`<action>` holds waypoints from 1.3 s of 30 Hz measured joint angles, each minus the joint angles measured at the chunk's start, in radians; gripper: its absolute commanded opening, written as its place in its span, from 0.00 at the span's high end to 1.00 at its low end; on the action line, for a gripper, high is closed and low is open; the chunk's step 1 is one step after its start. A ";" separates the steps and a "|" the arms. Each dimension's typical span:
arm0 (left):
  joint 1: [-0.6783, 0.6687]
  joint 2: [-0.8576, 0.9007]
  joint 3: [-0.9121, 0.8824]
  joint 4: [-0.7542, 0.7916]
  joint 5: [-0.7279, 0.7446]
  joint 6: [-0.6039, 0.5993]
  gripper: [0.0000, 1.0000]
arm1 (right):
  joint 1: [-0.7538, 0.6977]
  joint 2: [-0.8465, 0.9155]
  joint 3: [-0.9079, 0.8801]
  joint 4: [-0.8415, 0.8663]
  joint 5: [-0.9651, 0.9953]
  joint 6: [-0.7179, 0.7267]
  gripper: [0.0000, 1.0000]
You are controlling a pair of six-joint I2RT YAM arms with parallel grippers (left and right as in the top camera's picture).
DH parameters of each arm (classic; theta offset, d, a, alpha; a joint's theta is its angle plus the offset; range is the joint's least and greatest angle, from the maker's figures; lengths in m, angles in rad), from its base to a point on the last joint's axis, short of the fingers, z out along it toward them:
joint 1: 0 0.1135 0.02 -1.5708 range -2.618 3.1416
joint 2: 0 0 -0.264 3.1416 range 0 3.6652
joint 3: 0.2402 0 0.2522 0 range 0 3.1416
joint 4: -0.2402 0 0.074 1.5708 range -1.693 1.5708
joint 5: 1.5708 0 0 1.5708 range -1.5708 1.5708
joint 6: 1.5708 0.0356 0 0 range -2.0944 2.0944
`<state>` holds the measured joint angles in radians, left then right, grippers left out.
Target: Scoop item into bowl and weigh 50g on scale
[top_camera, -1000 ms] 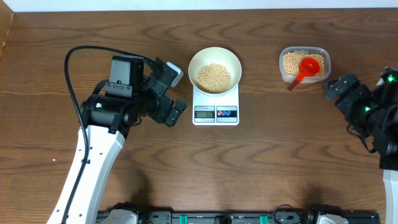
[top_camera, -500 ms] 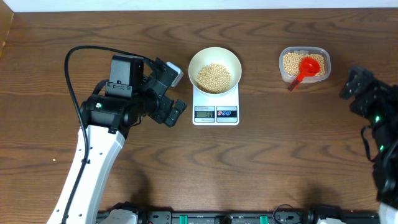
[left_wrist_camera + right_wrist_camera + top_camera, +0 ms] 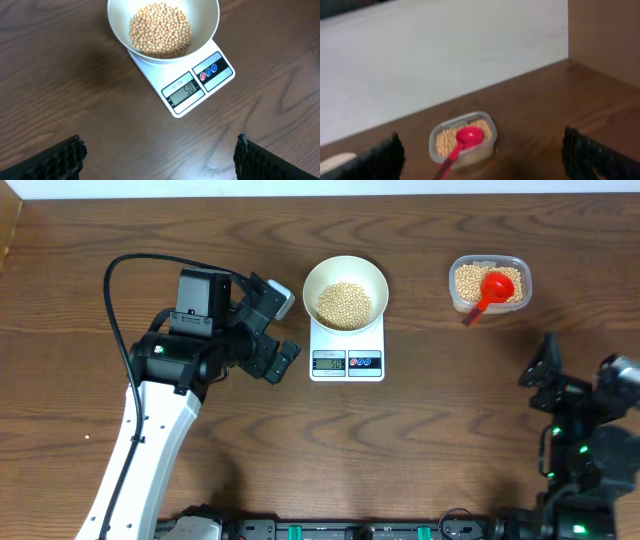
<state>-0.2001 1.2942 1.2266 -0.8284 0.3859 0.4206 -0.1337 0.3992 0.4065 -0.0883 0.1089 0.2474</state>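
white bowl (image 3: 345, 276) of beans (image 3: 344, 304) on scale (image 3: 347, 364); left end effector (image 3: 160, 162), right end effector (image 3: 482, 157) both spread.

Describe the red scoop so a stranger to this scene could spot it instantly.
On the wooden table, find the white scale carrying the bowl near the middle. To its right, nearer the far edge, sits a clear plastic tub of beans. The scoop lies in it, handle poking over the rim, the only red utensil there.
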 measured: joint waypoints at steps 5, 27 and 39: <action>0.000 0.000 0.000 -0.001 0.000 0.000 0.04 | 0.003 -0.122 -0.171 0.079 0.001 -0.008 0.01; 0.000 0.000 0.000 -0.001 0.001 0.000 0.04 | 0.064 -0.386 -0.399 0.021 -0.166 -0.229 0.01; 0.000 0.000 0.000 0.000 0.000 0.000 0.04 | 0.087 -0.387 -0.399 0.022 -0.185 -0.276 0.01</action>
<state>-0.2001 1.2942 1.2266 -0.8288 0.3862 0.4206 -0.0467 0.0120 0.0071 -0.0666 -0.0757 -0.0288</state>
